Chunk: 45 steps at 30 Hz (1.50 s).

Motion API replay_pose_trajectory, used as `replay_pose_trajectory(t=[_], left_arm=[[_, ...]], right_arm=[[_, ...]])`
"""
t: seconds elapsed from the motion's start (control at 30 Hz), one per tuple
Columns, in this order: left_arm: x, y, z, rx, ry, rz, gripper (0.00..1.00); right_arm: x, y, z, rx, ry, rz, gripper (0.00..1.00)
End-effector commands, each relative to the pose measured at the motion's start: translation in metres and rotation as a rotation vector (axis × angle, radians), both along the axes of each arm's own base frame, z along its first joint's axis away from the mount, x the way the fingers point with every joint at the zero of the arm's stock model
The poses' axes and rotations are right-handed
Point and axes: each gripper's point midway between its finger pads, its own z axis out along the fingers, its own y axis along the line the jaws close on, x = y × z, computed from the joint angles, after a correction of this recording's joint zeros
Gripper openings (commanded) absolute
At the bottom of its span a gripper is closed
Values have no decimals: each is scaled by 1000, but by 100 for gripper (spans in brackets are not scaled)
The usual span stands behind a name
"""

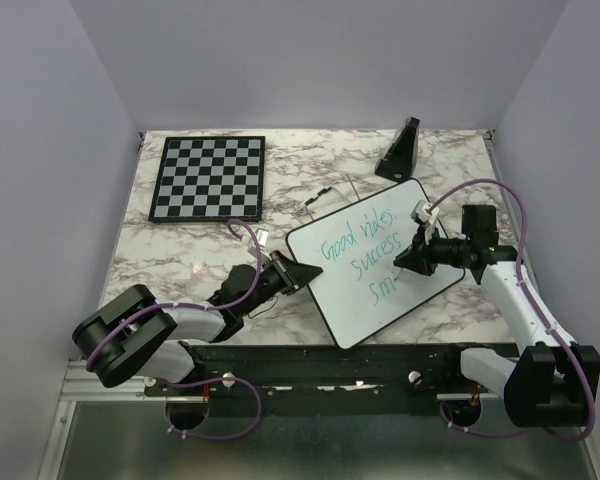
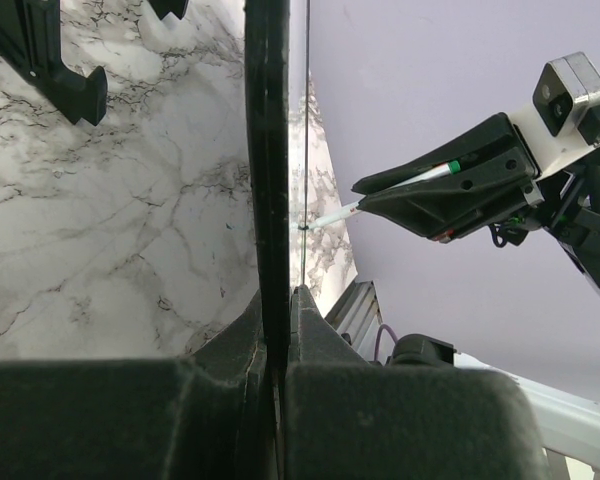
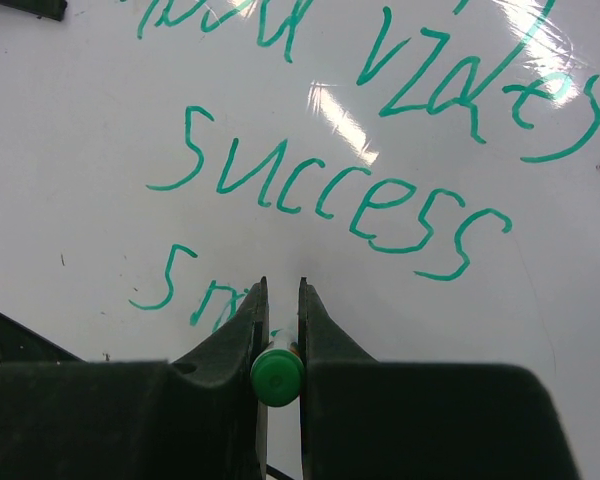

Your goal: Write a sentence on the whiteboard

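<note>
Whiteboard (image 1: pixel 352 305) on the marble-patterned table (image 1: pixel 180 260), right of centre and turned diagonally to the arms, during writing of the sentence (image 1: pixel 365 255). The left end effector (image 1: pixel 298 272) is closed on the board's near-left black rim; in the left wrist view the rim runs edge-on between its two fingers (image 2: pixel 277 300), steadying the board. The right end effector (image 1: pixel 415 255) is over the lower right part of the writing surface, clamped narrowly around a green-capped marker (image 3: pixel 277 376), whose cap end shows between the fingers in the right wrist view. From the left wrist view the marker (image 2: pixel 400 188) slants toward the board, and its tip appears to touch the surface.

Progress: two green-teal lines are complete, reading "Good vibes" and "Success" (image 3: pixel 330 195). A third line is begun below them. "Sm" is legible; any further stroke is hidden behind the right fingers. Judged from this, the task is well past halfway, with only the rest of the third word to write, then the marker to lift clear. A chessboard (image 1: pixel 208 178) and a small black stand (image 1: pixel 400 150) lie at the far side, apart from the work.
</note>
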Motion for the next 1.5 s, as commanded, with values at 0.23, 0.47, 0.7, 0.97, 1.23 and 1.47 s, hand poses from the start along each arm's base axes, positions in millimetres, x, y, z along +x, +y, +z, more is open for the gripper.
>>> replay_pose_trajectory(t=[0.23,0.47,0.7,0.97,1.23,1.47], left_arm=[[-2,-7,34,-75,-107,-29,0],[-2,-5,34,-74,-107,-26,0],[-2,-6,34,-75,-109,-26,0],[-2,-7,34,-78,-107,-30,0],[-1,-7,34,-77,-107,-29,0],[-2,-7,35,-77,-109,-29,0]], right_arm=[[13,-9,-3,-54,-16,-61,1],[4,-9,-8,-69,5,-18,1],[-9,-7,-13,-79,45,38,0],[-21,-8,-23,-96,88,75,1],[-4,-12,-16,-100,53,2,1],[27,-18,15,-90,-85,-118,1]])
